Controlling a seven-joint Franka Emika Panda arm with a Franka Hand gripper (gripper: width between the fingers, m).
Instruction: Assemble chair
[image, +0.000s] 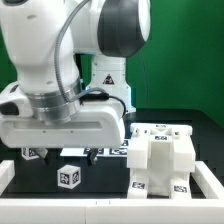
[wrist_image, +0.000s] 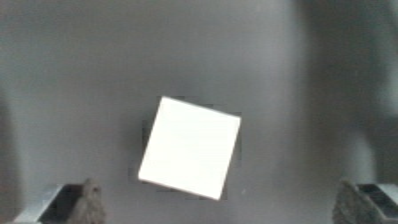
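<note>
Pincer (image: 80, 155) apart, empty, hovering over skewed white chair part (wrist_image: 191, 147); part-built chair (image: 160, 160) at 3 o'clock of it, ext. view. Turn wrist to match part's skew, centre it, drop straight, clamp 2 flat sides.

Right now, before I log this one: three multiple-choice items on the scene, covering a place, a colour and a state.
1. The blocky chair assembly stands on: A the exterior view's right; B the exterior view's left; C nowhere visible.
2. The small tagged cube is: A red; B white; C blue.
3. The gripper is: A shut on the cube; B open; C shut on the assembly.
Key: 1 A, it fills the right foreground. 2 B, its faces are white. 3 B, the fingers stand wide apart, touching nothing.
</note>
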